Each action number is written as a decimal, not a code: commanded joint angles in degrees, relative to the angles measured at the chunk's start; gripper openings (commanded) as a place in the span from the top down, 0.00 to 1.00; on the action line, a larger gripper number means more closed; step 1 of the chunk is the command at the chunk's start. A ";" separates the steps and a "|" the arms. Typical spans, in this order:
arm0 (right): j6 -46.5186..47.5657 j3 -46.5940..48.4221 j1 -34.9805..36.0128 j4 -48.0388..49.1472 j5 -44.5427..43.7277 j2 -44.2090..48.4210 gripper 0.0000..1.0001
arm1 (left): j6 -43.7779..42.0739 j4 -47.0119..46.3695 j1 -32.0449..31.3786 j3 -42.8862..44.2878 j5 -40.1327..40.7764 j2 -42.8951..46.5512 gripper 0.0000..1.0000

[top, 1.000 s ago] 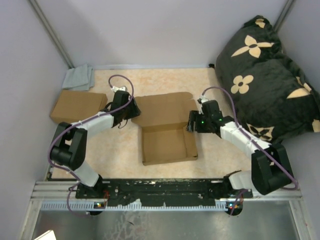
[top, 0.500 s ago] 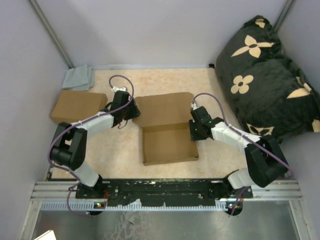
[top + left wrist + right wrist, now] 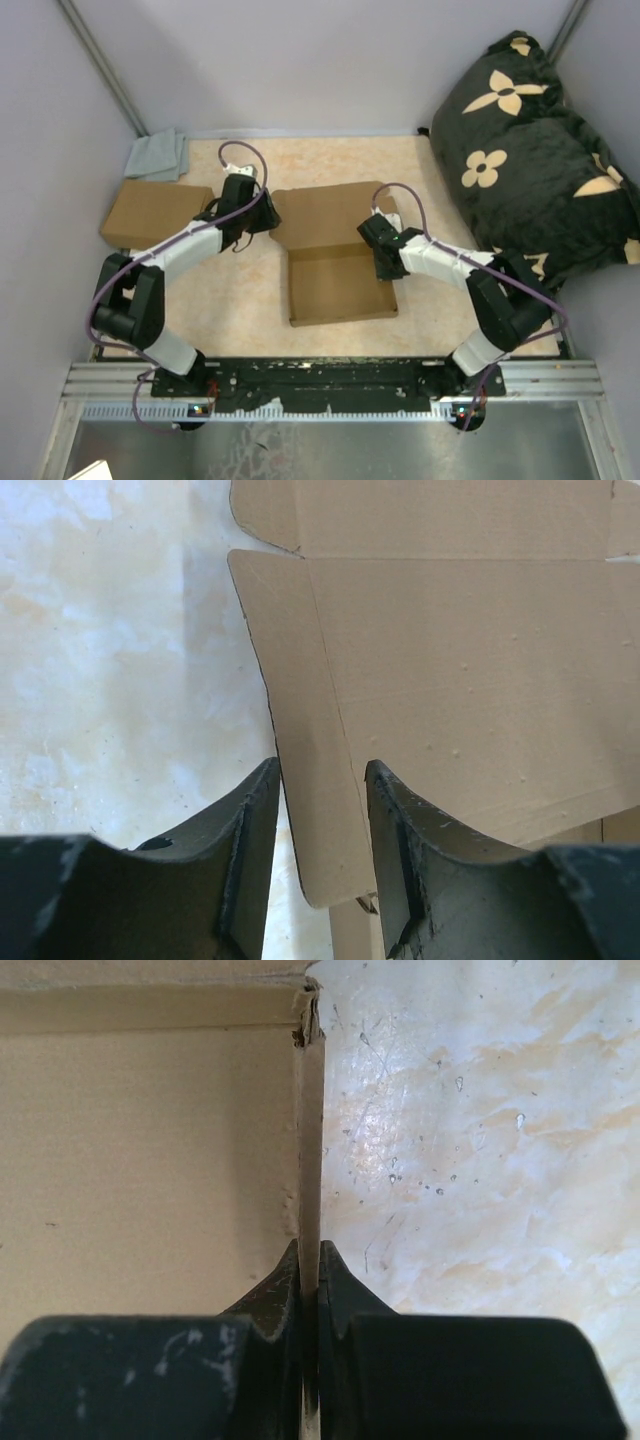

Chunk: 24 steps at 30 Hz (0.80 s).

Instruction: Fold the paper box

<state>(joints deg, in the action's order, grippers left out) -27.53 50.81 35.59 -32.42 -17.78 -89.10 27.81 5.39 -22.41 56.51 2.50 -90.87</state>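
**Q:** Where is the paper box placed?
**A:** The paper box is shown at the middle of the marbled surface, between the two arms. Its near half is raised into a shallow tray, and its far panel is laid flat.

**Q:** How are the jaws set?
**A:** The right jaws are pinched tight on the tray's upright right wall, near its far corner. The left jaws are held narrowly apart, and the far panel's left edge is seen between the fingers. Whether they touch it cannot be told.

**Q:** What else is shown?
**A:** A ready-made cardboard box and a grey cloth are seen at the far left, and a black flower-patterned cushion at the far right.
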 commanded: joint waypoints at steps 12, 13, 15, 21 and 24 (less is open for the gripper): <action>-5.46 2.19 2.67 1.62 -4.81 -6.36 0.96 | -1.20 2.13 -0.81 -0.57 1.52 4.40 0.55; -5.36 2.11 2.64 1.99 -4.31 -6.30 0.95 | -1.11 1.77 -0.79 -1.14 1.68 4.89 0.54; -5.33 2.18 2.64 2.25 -3.73 -6.30 0.93 | -1.09 1.33 -0.87 -2.00 1.72 5.63 0.55; -5.00 2.49 2.64 2.28 -2.19 -6.11 0.71 | -1.29 1.47 -0.87 -2.19 1.87 6.14 0.54; -5.02 2.63 2.67 1.98 -2.10 -3.22 0.61 | -1.27 1.64 -0.80 -2.11 2.01 5.97 0.54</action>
<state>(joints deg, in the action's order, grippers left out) -30.68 54.02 37.80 -32.51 -21.80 -93.97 26.92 7.33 -22.90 54.70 3.88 -86.04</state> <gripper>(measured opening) 0.342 0.455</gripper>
